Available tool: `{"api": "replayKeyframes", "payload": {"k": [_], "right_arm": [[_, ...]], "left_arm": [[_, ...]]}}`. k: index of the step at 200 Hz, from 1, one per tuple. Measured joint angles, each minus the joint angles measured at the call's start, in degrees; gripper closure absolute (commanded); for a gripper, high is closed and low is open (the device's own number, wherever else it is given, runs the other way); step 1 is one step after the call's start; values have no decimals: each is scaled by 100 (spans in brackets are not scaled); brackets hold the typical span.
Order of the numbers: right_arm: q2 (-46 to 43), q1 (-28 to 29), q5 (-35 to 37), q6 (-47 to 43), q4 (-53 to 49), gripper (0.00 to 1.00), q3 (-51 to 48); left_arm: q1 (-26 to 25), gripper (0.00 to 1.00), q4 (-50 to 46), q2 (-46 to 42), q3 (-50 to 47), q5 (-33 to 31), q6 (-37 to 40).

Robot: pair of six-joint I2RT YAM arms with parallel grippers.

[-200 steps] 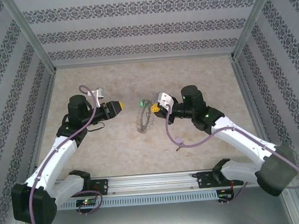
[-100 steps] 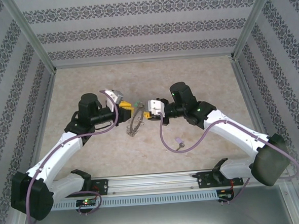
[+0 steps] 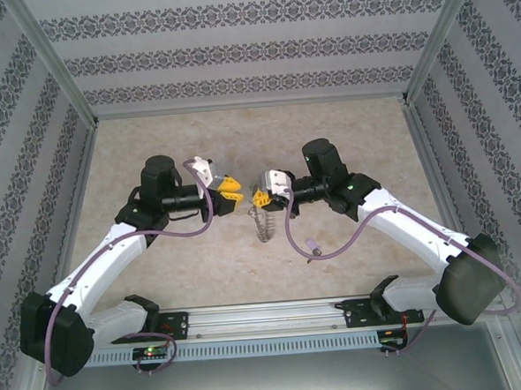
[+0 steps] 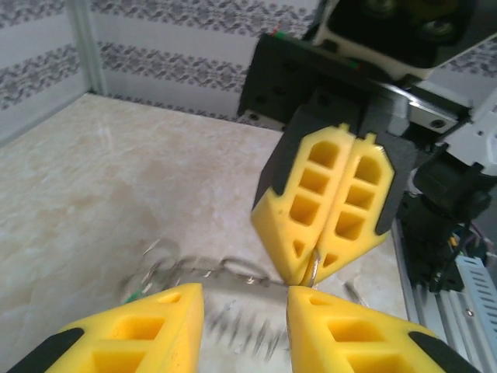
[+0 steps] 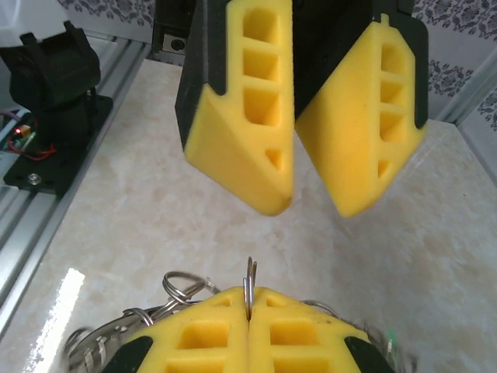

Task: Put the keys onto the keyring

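The keyring was seen near the middle of the bench. It was gripped at its far end by the right end effector, whose jaws were pressed fully together on a thin edge of the ring. From that grip the grey cluster was drawn out into a narrow strip, with its long axis run from far to near and its free end pointed toward the near edge. It was hung clear of the bench. The left end effector was placed just to the left, tip to tip with the right one, its fingers parted by a moderate gap in which nothing was held. A small green speck, too blurred to be identified, was seen among the links.
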Motion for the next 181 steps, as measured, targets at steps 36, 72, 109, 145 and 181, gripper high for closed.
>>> {"api": "replayKeyframes", "payload": {"k": [36, 72, 109, 145, 181], "right_arm": [[37, 0, -197, 74, 50, 100, 0], [61, 0, -280, 94, 87, 100, 0], [63, 0, -304, 94, 87, 100, 0], [63, 0, -304, 120, 87, 100, 0], [79, 0, -293, 184, 85, 100, 0]], "left_arm": [[-101, 65, -625, 225, 341, 428, 586], [-138, 69, -931, 249, 363, 562, 907], [-140, 72, -1115, 365, 457, 535, 1097], [-199, 79, -1244, 411, 468, 463, 1235], [-249, 84, -1241, 498, 494, 407, 1246]]}}
